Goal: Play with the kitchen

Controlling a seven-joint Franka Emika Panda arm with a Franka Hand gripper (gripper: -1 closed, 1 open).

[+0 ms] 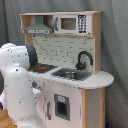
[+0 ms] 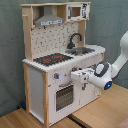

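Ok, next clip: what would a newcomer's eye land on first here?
The toy play kitchen, light wood and white, fills the middle of both exterior views, with a black-red stovetop, black faucet over the sink and a small microwave on top. Next, the white robot arm: in the second exterior view its gripper is at the kitchen's front panel, beside the oven door.

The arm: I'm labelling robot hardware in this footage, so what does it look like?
The arm is glossy white with rounded, bulbous segments and darker seams at the joints. In the second exterior view its wrist is a round white-and-grey housing with a small blue light below. In the first exterior view a dark disc-shaped joint cap shows. No loose cables or readable markings are visible.
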